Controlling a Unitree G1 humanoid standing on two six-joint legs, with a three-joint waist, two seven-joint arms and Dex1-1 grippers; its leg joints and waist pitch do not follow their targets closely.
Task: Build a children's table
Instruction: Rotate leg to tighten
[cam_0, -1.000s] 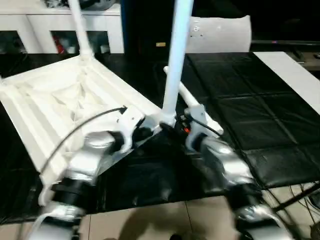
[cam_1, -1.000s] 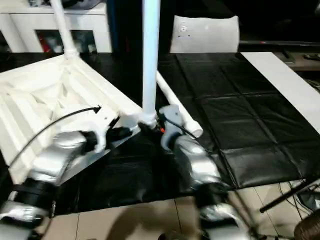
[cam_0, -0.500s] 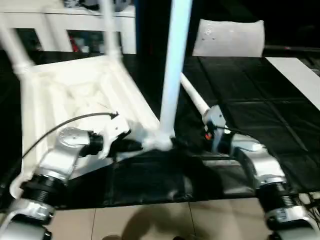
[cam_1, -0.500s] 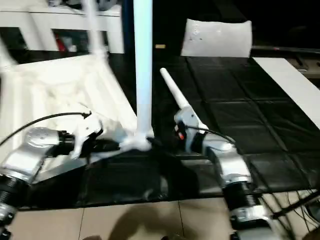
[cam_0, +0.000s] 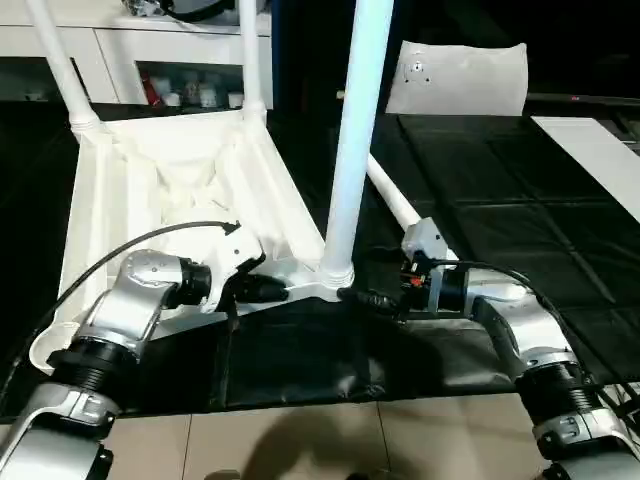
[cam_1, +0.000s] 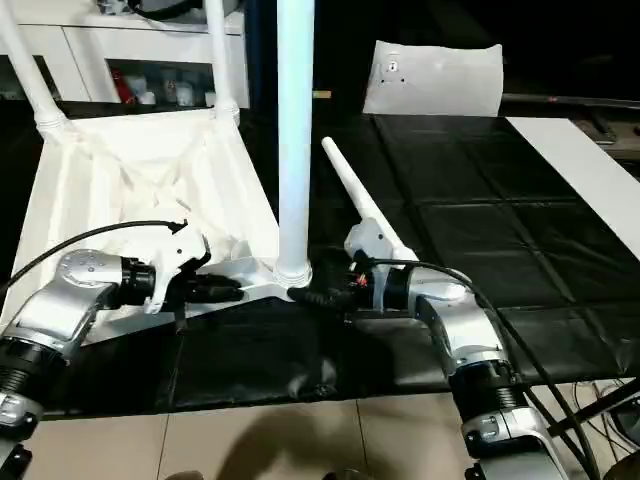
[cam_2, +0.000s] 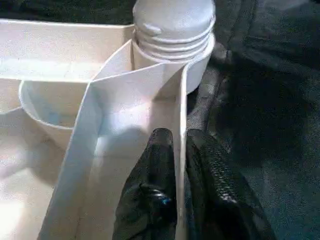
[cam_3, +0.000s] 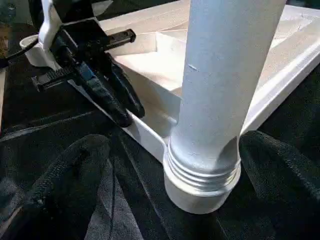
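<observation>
The left gripper (cam_2: 179, 150) pinches the tabletop (cam_0: 150, 190) rim, seemingly tight. The right gripper (cam_3: 165, 165) stands spread wide around the nearest leg (cam_3: 220, 85).

Dim, sharp, overhead glare on white

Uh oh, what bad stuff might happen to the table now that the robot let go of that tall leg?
1. The near leg stands in its corner socket with thread rings showing, so it may not be fully seated and might wobble or tip.
2. The right gripper is open around its base, holding nothing; a bump might knock it.
3. The left gripper pinches only the tabletop rim, so the top might slide.
4. A loose leg lies close behind and might get nudged.
</observation>
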